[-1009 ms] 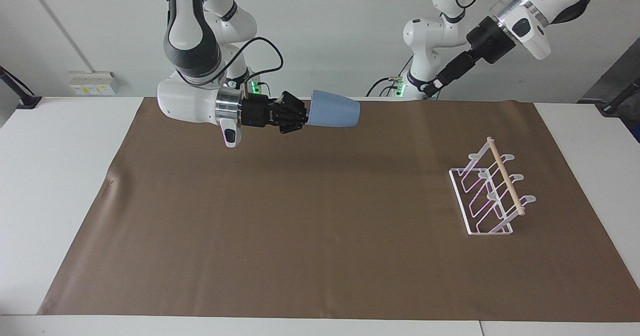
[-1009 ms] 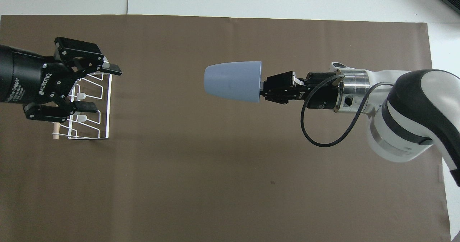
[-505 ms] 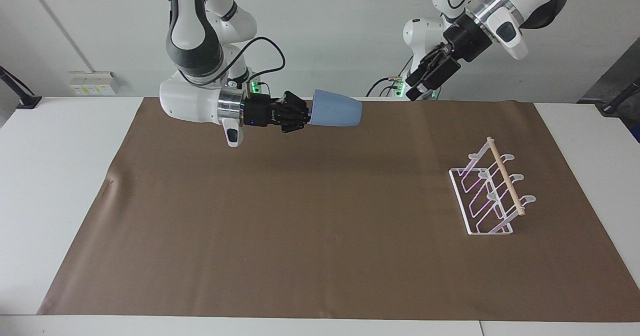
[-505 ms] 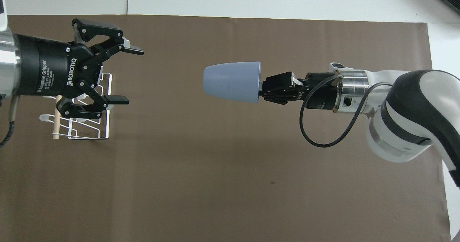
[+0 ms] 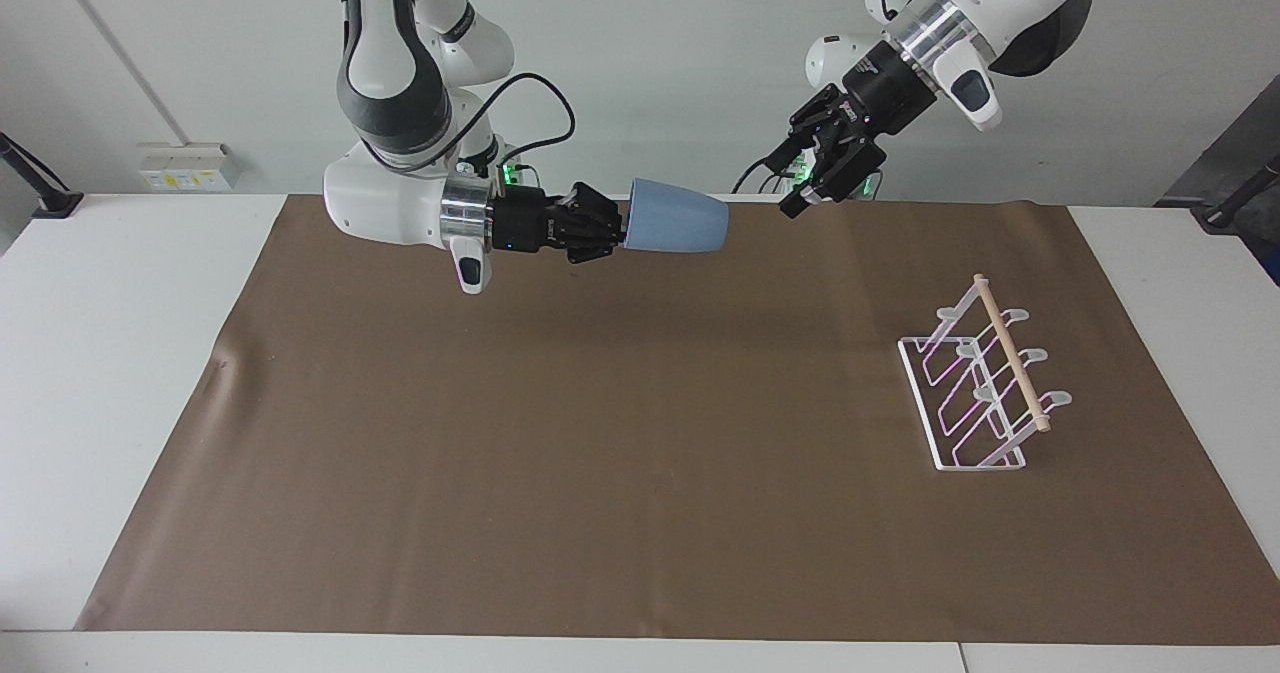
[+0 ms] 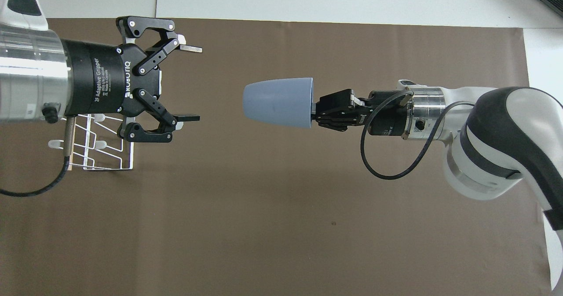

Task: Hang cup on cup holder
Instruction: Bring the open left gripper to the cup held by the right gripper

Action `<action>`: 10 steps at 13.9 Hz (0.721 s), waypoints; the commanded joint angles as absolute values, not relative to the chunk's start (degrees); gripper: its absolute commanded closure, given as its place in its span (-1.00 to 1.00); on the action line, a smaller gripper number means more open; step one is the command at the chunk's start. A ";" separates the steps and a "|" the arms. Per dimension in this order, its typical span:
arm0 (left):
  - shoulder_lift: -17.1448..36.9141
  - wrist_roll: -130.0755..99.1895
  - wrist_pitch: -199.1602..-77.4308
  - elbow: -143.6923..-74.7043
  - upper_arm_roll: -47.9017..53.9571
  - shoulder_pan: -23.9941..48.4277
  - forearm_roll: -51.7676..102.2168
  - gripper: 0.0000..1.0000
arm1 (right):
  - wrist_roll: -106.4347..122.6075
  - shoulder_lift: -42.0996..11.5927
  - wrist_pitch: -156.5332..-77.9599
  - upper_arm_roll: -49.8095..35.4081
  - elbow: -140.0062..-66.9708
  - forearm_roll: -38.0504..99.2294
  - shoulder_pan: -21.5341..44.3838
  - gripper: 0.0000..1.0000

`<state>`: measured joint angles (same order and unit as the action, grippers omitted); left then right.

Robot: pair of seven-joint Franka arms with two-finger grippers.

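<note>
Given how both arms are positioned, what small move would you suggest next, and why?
Probably bring the open left claw around the base of the cup: the right claw holds it sideways by the rim, base toward the left claw, far from the cup holder.

White arms, grey joints, silver wrists, black lettered grippers, black cables

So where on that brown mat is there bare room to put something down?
Nearly all of the mat is bare. Only the cup holder stands on it, toward the left arm's end. The right gripper holds the cup in the air, facing the open left gripper.
</note>
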<state>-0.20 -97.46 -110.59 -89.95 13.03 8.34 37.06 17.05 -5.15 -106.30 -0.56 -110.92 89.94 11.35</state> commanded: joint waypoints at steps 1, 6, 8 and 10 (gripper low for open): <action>1.58 -103.35 -111.62 -90.17 12.39 11.07 37.18 -1.00 | 16.08 -3.60 -107.93 -0.79 -112.32 91.32 11.69 1.00; 1.84 -109.15 -111.80 -90.97 12.48 12.56 37.35 -1.00 | 16.08 -3.69 -107.93 -0.79 -112.32 91.23 11.69 1.00; 2.37 -111.43 -111.80 -91.32 12.48 13.09 37.79 -1.00 | 16.08 -3.69 -107.93 -0.79 -112.32 91.06 11.69 1.00; 2.29 -111.80 -112.15 -92.54 12.48 14.58 37.79 -1.00 | 16.08 -3.69 -107.93 -0.79 -112.32 90.97 11.69 1.00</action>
